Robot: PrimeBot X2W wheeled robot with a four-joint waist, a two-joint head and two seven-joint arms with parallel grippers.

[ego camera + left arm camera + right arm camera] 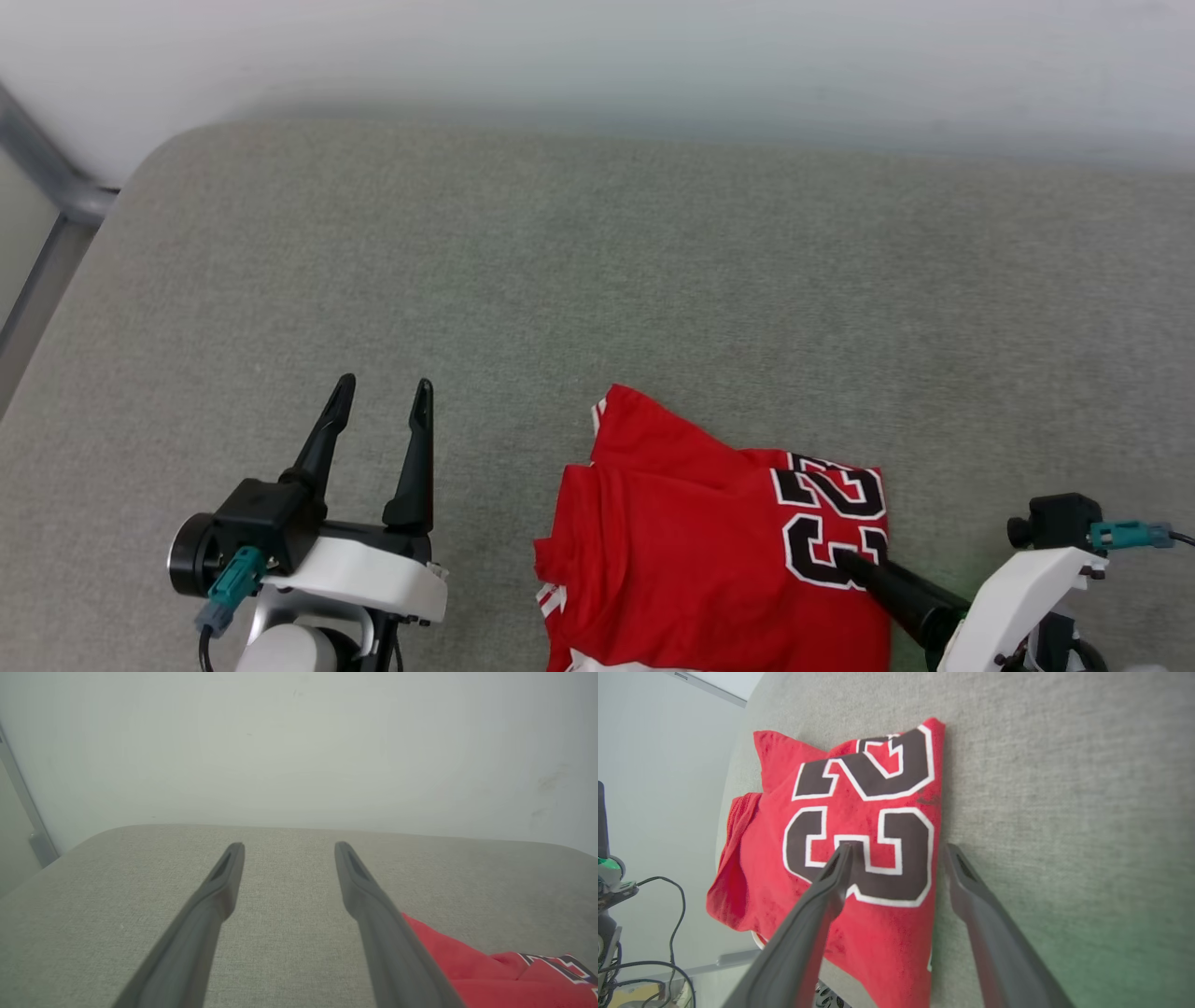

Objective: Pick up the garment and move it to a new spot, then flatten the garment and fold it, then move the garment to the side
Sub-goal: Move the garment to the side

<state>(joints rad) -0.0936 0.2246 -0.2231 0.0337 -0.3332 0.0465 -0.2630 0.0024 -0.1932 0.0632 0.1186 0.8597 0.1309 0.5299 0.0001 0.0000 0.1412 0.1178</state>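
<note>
The garment (691,551) is a red jersey with black, white-outlined numbers, lying folded into a rough rectangle near the front edge of the grey fabric surface (597,280). My right gripper (899,851) is open and low over the garment's numbered edge. One finger (831,882) lies over the number, the other over bare grey fabric beside the garment; I cannot tell whether they touch. In the head view a dark right finger (868,574) points left onto the number. My left gripper (383,387) stands open and empty, left of the garment (467,966).
A pale wall (597,56) runs along the far side of the surface. A grey metal frame (56,187) stands past its rounded left corner. Cables (668,933) hang beyond the near edge. Bare grey fabric stretches behind and left of the garment.
</note>
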